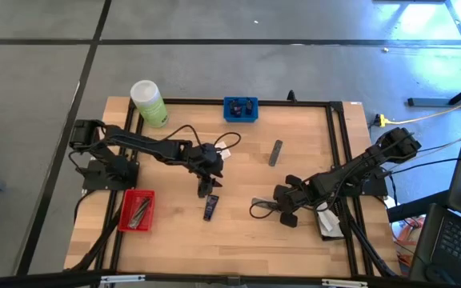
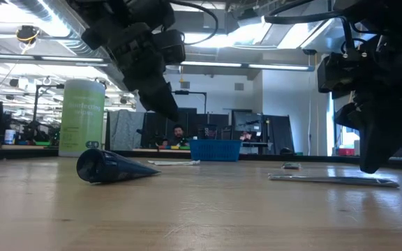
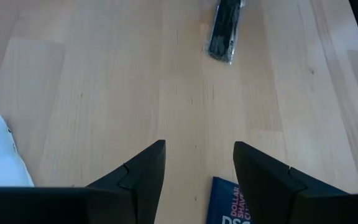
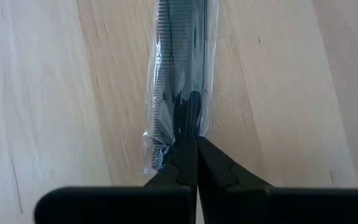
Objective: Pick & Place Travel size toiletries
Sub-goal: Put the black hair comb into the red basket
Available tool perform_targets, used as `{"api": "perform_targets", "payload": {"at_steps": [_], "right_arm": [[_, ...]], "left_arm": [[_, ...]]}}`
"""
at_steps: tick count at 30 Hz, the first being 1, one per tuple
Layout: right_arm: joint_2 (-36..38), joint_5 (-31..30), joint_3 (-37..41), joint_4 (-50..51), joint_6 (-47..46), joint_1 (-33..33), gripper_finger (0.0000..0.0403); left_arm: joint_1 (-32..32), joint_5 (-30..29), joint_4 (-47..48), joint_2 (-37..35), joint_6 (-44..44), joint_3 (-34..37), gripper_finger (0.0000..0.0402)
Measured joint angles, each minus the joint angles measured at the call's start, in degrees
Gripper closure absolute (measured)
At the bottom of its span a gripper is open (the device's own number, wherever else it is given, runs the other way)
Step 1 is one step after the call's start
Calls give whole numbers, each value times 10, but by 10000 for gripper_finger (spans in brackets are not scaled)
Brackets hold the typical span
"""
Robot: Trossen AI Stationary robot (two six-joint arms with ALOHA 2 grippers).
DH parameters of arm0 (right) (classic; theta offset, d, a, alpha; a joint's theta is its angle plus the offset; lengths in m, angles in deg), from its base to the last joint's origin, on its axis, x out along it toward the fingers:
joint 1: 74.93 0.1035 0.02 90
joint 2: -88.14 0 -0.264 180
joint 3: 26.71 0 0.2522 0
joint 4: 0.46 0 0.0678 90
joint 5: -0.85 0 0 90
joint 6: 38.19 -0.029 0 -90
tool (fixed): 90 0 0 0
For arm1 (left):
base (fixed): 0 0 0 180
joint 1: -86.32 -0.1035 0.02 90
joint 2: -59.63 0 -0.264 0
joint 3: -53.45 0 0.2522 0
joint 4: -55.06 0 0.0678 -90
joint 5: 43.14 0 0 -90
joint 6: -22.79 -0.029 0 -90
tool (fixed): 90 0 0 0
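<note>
Light wood-plank tabletop point(image 1: 238, 240), visible grain, black frame round the edges. Grey concrete floor point(image 1: 214, 64) with dark seams around it. Low view looks into an open workshop: ceiling strip lights, monitors, a person point(image 2: 179, 134) seated far back.

My left pincer point(image 1: 207, 189) hangs above the tabletop, matte black wedge fingers point(image 3: 135, 177) spread with nothing between them. The dark navy tube point(image 1: 210, 208) lies flat just below and ahead of it; from the low view it is cone-shaped, glossy, tapering to a point. The navy printed body shows beside one finger in the left wrist view. A slim grey tube point(image 1: 275, 152) lies well apart from that pincer, toward the far side. A white sachet point(image 1: 224, 153), flat and square, is near the arm's wrist.

My right pincer point(image 1: 271, 205) is low at the tabletop, fingers pressed together, tips touching the end of a clear packet point(image 4: 179, 81), crinkly film with a dark comb-like strip inside. I cannot tell if the film is pinched.

Red tray point(image 1: 137, 210), blue tray point(image 1: 240, 109), both ribbed plastic. Big light-green bottle point(image 1: 148, 103), white cap, at the far corner.
</note>
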Motion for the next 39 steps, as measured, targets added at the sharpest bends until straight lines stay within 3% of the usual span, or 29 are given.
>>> {"api": "perform_targets", "payload": {"at_steps": [9, 14, 19, 25, 39], "right_arm": [[0, 21, 0, 0, -2, 1, 387], [0, 37, 0, 0, -36, 24, 399], [0, 17, -7, -1, -90, 61, 394], [-1, -26, -40, -6, -77, 91, 387], [-40, -51, -43, 14, -50, 98, 198]], "left_arm": [[0, -3, 0, 0, 9, 0, 215], [0, -3, 0, 0, 9, 0, 215], [0, -3, 0, 0, 9, 0, 215], [0, -3, 0, 0, 46, 0, 215], [0, -4, 0, 0, 55, 0, 215]]}}
